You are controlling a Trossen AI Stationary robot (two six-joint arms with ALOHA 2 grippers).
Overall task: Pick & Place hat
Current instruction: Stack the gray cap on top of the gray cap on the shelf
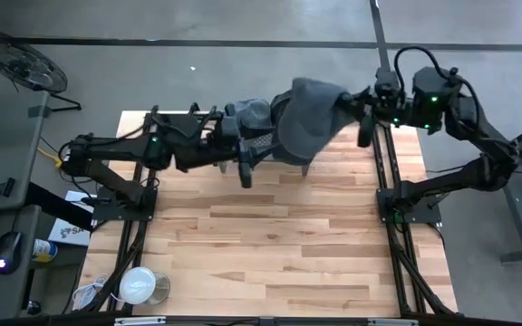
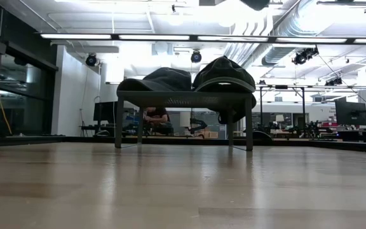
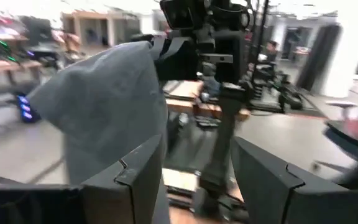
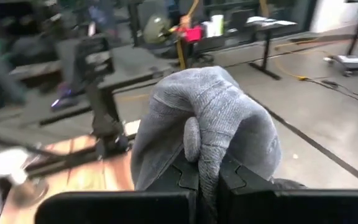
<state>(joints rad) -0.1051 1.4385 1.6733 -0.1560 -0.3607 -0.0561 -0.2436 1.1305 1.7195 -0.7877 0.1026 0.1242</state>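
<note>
The hat is a grey cloth one, hanging above the table's far edge from my right gripper, which is shut on it. In the right wrist view its cloth bulges over the fingers. My left gripper stands level just left of the hat, open. In the left wrist view nothing lies between its fingers and the hat hangs close beside one finger; whether they touch, I cannot tell. My right gripper pinches a bunched fold of the hat's cloth between its two fingers, several layers gathered together. The fingers come roughly level from the table's right side. The hat droops slack below and around them, lifted clear of the table.
A mesh rack on legs stands at the table's far edge with a dark cap and a rounded dark hat on it. A white bowl sits at the near left corner. The bare wooden top spreads between the arms.
</note>
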